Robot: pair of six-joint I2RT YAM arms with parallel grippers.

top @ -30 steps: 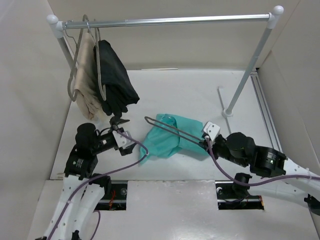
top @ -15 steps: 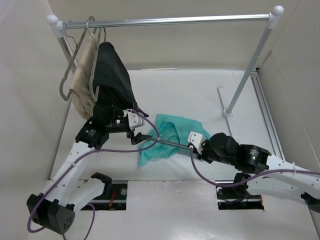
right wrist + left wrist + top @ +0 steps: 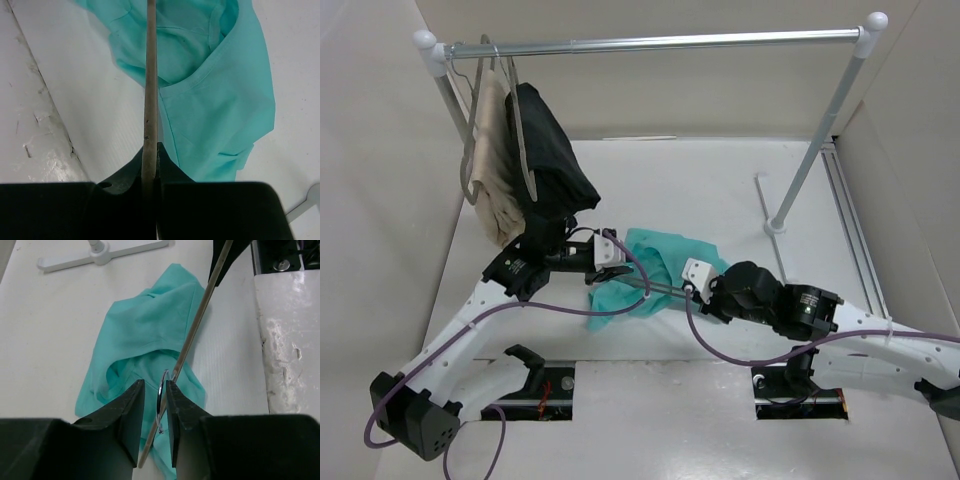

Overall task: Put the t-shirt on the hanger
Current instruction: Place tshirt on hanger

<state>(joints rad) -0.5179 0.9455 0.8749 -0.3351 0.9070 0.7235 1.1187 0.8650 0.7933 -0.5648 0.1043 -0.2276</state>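
The teal t-shirt (image 3: 665,255) lies crumpled mid-table and also fills the left wrist view (image 3: 145,325) and the right wrist view (image 3: 210,100). The slim grey hanger (image 3: 660,289) hovers over it, its arm a straight rod (image 3: 195,325) (image 3: 150,75). My right gripper (image 3: 688,292) (image 3: 151,147) is shut on that rod. My left gripper (image 3: 610,270) (image 3: 155,390) straddles the hanger's thin wire hook (image 3: 160,400). Its jaws are narrow, the hook lies close to the right finger, and a small gap shows on the left.
A clothes rail (image 3: 660,42) spans the back. A beige garment (image 3: 492,150) and a black garment (image 3: 550,150) hang at its left end, just above my left arm. The rack's right post (image 3: 820,130) and foot (image 3: 775,228) (image 3: 100,247) stand at right. Walls enclose the table.
My left arm moved level rightward to the hanger's hook, and its jaws narrowed from wide open. My right arm carried the hanger leftward. The hung garments swayed.
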